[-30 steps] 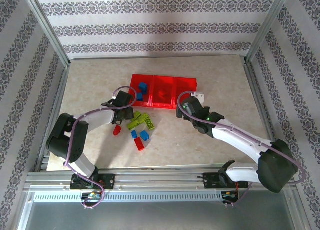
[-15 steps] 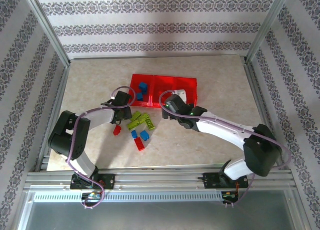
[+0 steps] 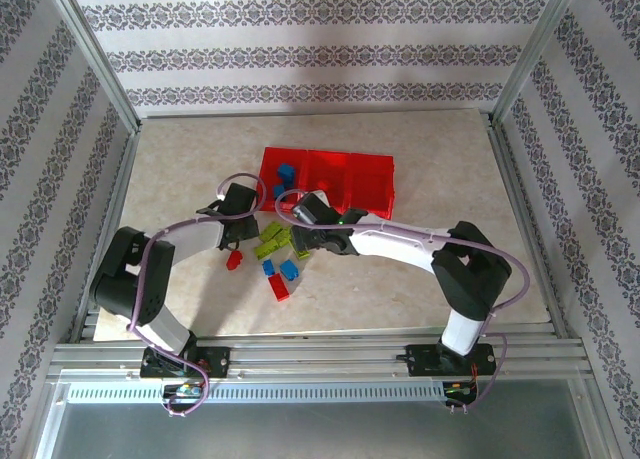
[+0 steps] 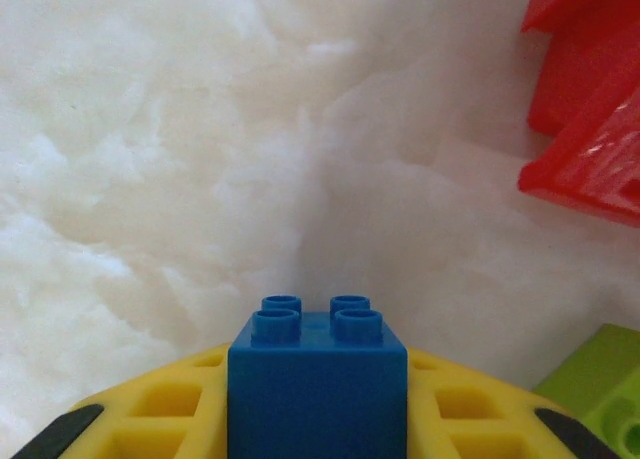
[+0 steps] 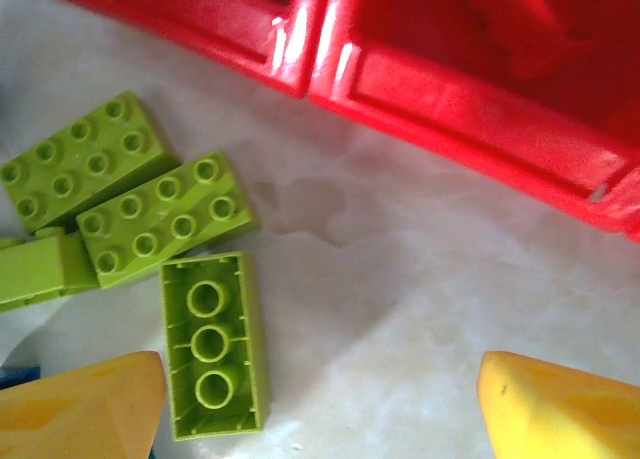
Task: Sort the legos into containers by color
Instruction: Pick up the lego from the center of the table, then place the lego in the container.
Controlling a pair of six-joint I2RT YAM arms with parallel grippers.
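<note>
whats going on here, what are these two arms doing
Two robot arms are sorting lego bricks by color into a red tray. The left gripper has its fingers closed on a blue brick beside the tray. The right gripper hovers open over the lime green bricks on the table. Some blue bricks lie in the tray's left compartment.

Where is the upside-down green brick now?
Right wrist view, lower left: the upside-down green brick lies just below a stud-up green brick, beside a yellow claw finger.
</note>
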